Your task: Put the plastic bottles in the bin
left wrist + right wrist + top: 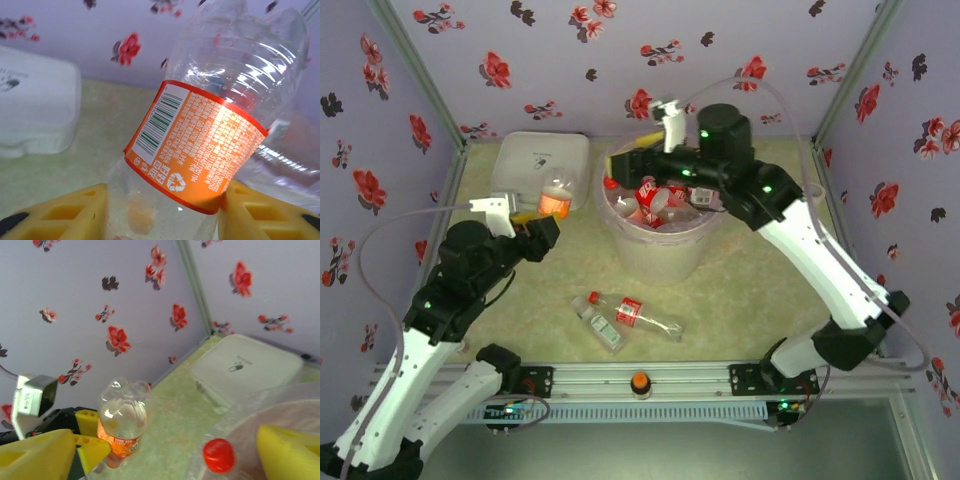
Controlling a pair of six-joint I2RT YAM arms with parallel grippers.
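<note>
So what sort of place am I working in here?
Probably a staged test booth, not a real room: flower-print walls on aluminium corner posts, a pale green tabletop, and an aluminium mounting rail at the near edge.

White arm links point(820, 265), black joints point(725, 130), grey cables point(420, 213), yellow pincer fingers point(65, 215).

A small clear plastic bottle with an orange label point(200, 150) is gripped bottom-up between the fingers of the left tool point(160, 220), just left of the large round white bucket lined with pink plastic point(665, 250). Several red-labelled bottles point(650, 195) are heaped inside the bucket. Two more clear bottles point(620, 318) are laid side by side on the desk point(750, 300) in front of it.
</note>
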